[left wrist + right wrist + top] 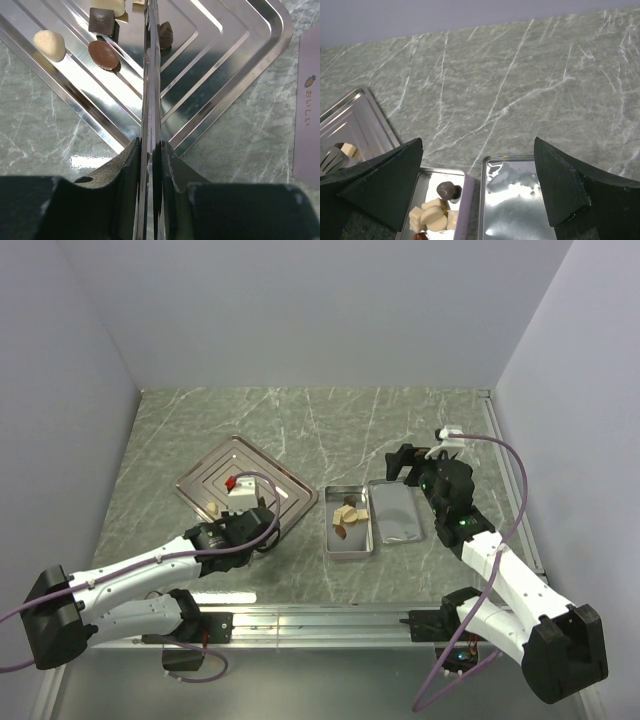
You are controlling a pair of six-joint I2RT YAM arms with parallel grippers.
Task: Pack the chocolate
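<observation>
Several pieces of chocolate (pixel 103 53), both dark and cream, lie on the tray (pixel 225 75), which sits left of the centre of the worktop (pixel 400 420). A further handful, mostly cream with two dark lumps, is in the tin (pixel 350 546) near the middle of the near edge. I find the lid (pixel 397 512) lying inside-up just beside the tin on its right; whether the two touch I cannot tell. The left gripper (pixel 150 150) is clamped narrow on a metal tool (pixel 151 75). The wrist view shows it edge-on, so I cannot say whether it is tongs or a spatula. Its far end reaches over the tray beside a dark lump, and contact with that lump cannot be confirmed. The right gripper (pixel 475 185) is spread wide and holds nothing, hovering above the tin and lid toward the right edge. My assessment: the transfer step is in hand and partly done, with the tray not yet emptied. The next move calls for settling the tool onto one piece, lifting it without a slip on the ridged steel, and carrying it rightward to release over the tin. Fitting the lid would be premature, though the right arm looks placed for it.
</observation>
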